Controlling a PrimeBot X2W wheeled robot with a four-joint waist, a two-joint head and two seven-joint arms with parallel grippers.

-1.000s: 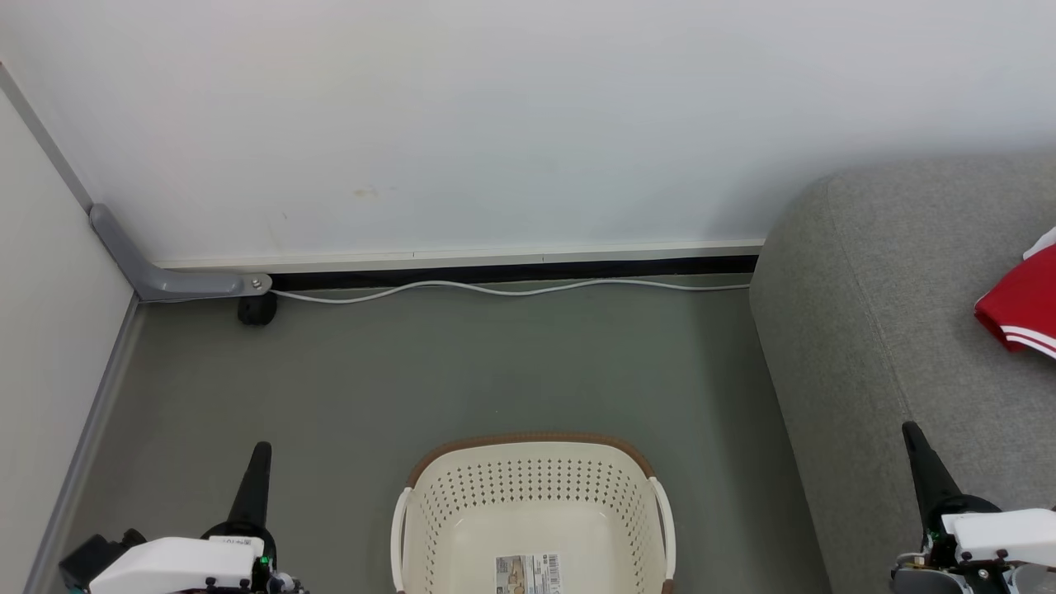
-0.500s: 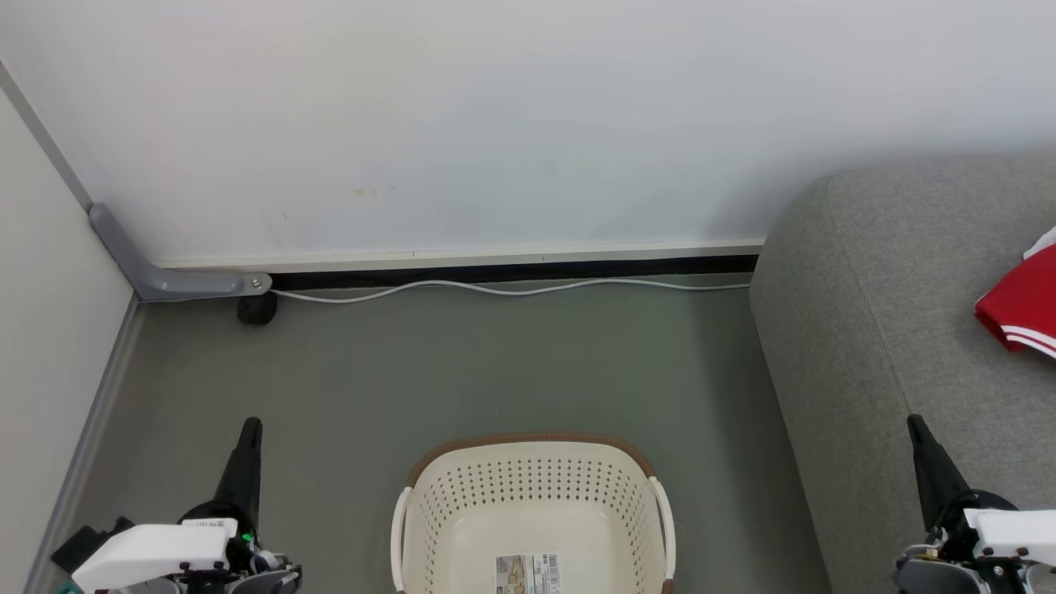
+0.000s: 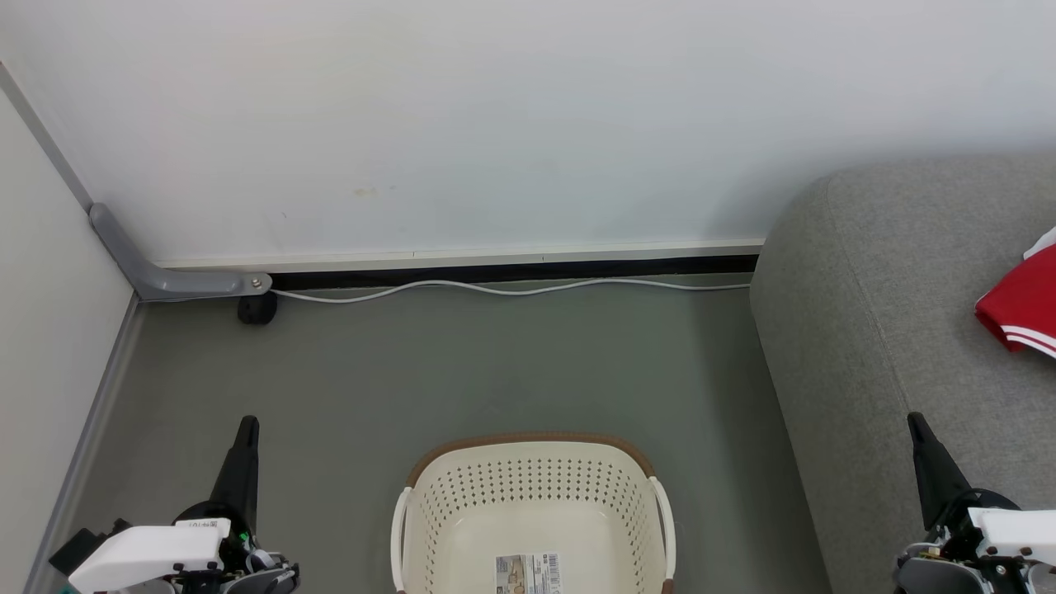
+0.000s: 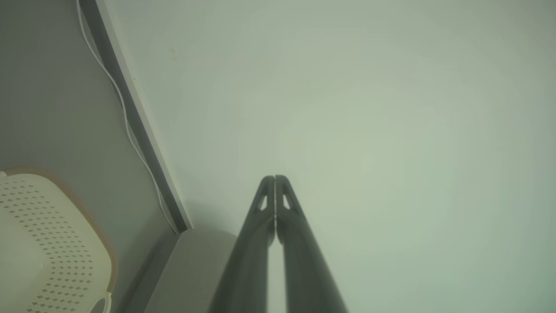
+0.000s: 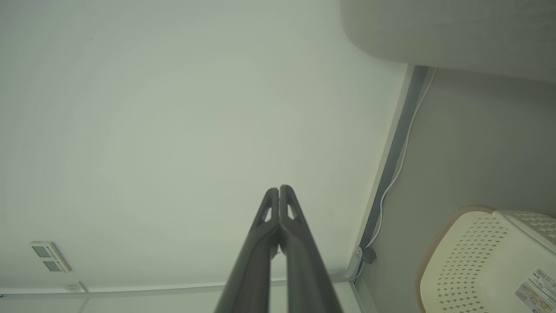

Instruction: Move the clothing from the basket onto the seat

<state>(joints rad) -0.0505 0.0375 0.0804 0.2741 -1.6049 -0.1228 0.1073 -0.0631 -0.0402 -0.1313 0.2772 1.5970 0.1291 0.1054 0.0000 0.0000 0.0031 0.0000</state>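
The cream basket [image 3: 535, 487] stands on the floor at the bottom middle of the head view, holding nothing but its paper label [image 3: 528, 572]. Red clothing [image 3: 1021, 305] with white stripe trim lies on the grey seat [image 3: 891, 330] at the right edge. My left gripper [image 3: 247, 426] is shut, low at the left of the basket, fingers pointing at the wall. My right gripper [image 3: 914, 421] is shut over the seat's front part. In the left wrist view the shut left gripper [image 4: 274, 178] faces the wall, with the basket [image 4: 43, 243] at lower left. The right wrist view shows the shut right gripper [image 5: 279, 188] and the basket [image 5: 482, 261].
A white cable [image 3: 511, 288] runs along the dark skirting at the foot of the white wall. A grey bracket [image 3: 157, 272] with a black caster [image 3: 256, 309] sits in the left corner. Grey floor [image 3: 495, 371] lies between wall and basket.
My left gripper has risen and a little left. My right gripper has risen slightly. The basket, the clothing and the seat stay where they were.
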